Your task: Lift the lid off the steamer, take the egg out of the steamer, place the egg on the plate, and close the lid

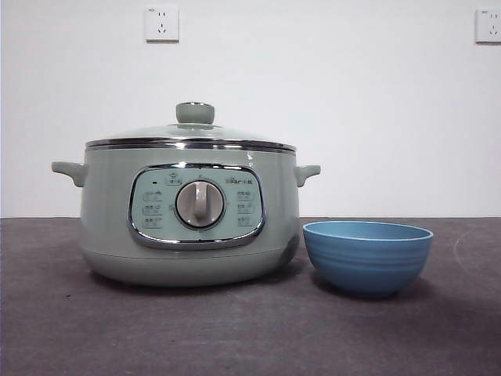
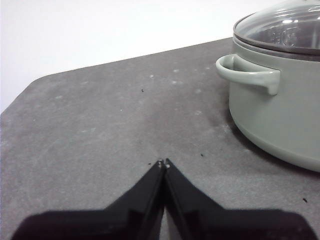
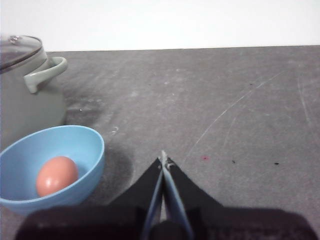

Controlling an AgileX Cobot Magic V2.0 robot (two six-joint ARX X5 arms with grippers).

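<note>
I read this as the end of the job, with nothing left in hand. The lid [image 1: 191,135] sits flat on the steamer [image 1: 188,215], its chrome rim meeting the pot's rim all round as far as the front view shows, knob upright in the middle. The egg [image 3: 57,175] lies inside the plate [image 1: 367,254], low against its wall; I see it only from the right wrist camera, since the front view looks at the plate's side and hides what is in it. The plate stands just beside the steamer, on the side of the handle [image 3: 45,73] that the right wrist view shows, close to it but apart.

Both arms are away from the steamer. My left end effector [image 2: 163,163] hangs over bare table [image 1: 235,329] beside the steamer's other handle [image 2: 248,74], jaws pressed together and holding nothing. My right end effector [image 3: 163,159] sits over the table next to the plate, jaws likewise pressed together and empty.

By my judgement all four steps are done: lid seated, egg out and on the plate. The next move calls for little: I would keep both arms clear of the steamer and the plate and park them. If I wanted a check, I would confirm the lid's far rim is seated, which no view shows.
</note>
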